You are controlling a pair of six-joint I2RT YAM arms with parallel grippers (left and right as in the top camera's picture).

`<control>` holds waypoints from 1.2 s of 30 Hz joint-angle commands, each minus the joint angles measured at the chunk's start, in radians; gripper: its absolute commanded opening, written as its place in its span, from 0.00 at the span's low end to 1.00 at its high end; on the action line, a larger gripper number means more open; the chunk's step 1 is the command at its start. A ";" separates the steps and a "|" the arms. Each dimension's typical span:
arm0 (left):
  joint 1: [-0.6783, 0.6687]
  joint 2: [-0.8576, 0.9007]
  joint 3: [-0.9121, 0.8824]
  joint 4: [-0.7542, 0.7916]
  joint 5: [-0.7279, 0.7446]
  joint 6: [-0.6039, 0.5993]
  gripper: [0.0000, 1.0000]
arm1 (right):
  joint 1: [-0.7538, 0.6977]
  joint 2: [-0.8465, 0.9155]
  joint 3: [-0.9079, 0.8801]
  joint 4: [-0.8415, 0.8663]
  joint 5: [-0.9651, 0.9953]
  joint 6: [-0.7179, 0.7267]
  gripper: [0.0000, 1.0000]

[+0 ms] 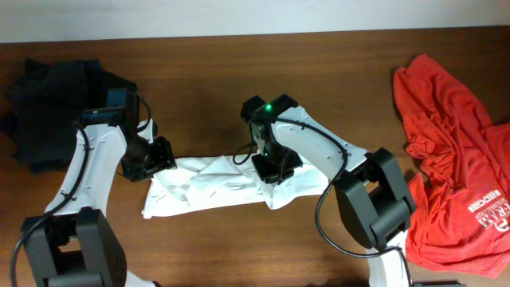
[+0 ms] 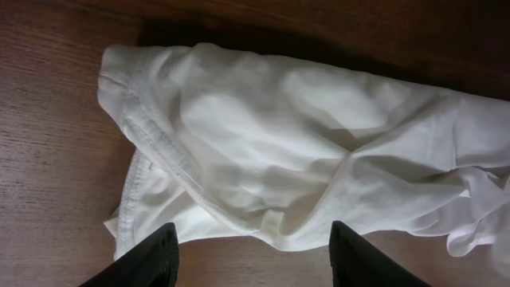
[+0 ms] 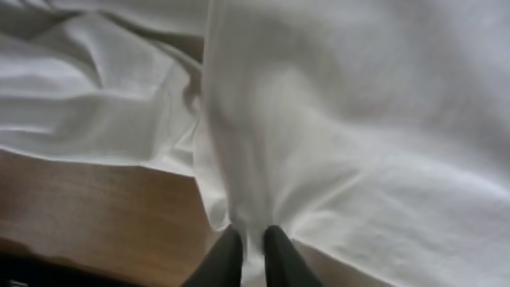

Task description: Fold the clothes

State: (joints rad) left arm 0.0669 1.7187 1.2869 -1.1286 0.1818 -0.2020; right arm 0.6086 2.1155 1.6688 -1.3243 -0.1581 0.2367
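The white T-shirt (image 1: 209,185) lies crumpled in a long bunch on the table's middle; its print is hidden. My left gripper (image 1: 156,156) is open just beside the shirt's left end, with bare wood between its fingers (image 2: 251,255) and the hemmed edge of the shirt (image 2: 263,135) just ahead. My right gripper (image 1: 275,167) is over the shirt's right part, shut on a pinched fold of the white cloth (image 3: 252,243). The shirt (image 3: 343,119) fills most of the right wrist view.
A pile of dark navy-black garments (image 1: 56,100) lies at the back left. An orange-red T-shirt with white print (image 1: 454,151) lies along the right side. The brown wooden table (image 1: 239,247) shows around the shirt.
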 commanded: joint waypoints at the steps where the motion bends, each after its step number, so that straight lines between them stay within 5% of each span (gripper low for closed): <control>1: 0.005 -0.018 -0.004 0.002 -0.006 0.016 0.60 | 0.027 -0.028 -0.006 -0.019 0.001 0.005 0.38; 4: 0.005 -0.018 -0.004 0.002 -0.006 0.016 0.60 | 0.034 -0.028 -0.024 -0.021 0.002 0.005 0.49; 19: 0.005 -0.018 -0.004 0.005 -0.003 0.016 0.60 | 0.048 -0.028 -0.182 0.188 0.002 0.005 0.59; 22: 0.005 -0.018 -0.004 0.009 -0.003 0.016 0.60 | 0.058 -0.028 -0.214 0.241 0.009 0.005 0.43; 24: 0.005 -0.018 -0.004 0.009 -0.003 0.016 0.60 | 0.058 -0.028 -0.215 0.251 0.021 0.009 0.08; 25: 0.005 -0.018 -0.004 0.009 -0.003 0.016 0.60 | 0.056 -0.028 -0.212 0.246 0.026 0.008 0.04; 33: 0.005 -0.018 -0.004 0.009 -0.003 0.016 0.60 | 0.000 -0.028 -0.052 0.090 0.064 0.004 0.04; 36: 0.005 -0.018 -0.004 0.009 -0.003 0.016 0.60 | 0.006 -0.028 -0.027 0.087 0.062 0.004 0.12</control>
State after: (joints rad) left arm 0.0669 1.7187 1.2865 -1.1191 0.1822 -0.2020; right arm 0.6128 2.0998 1.6119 -1.2335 -0.1158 0.2375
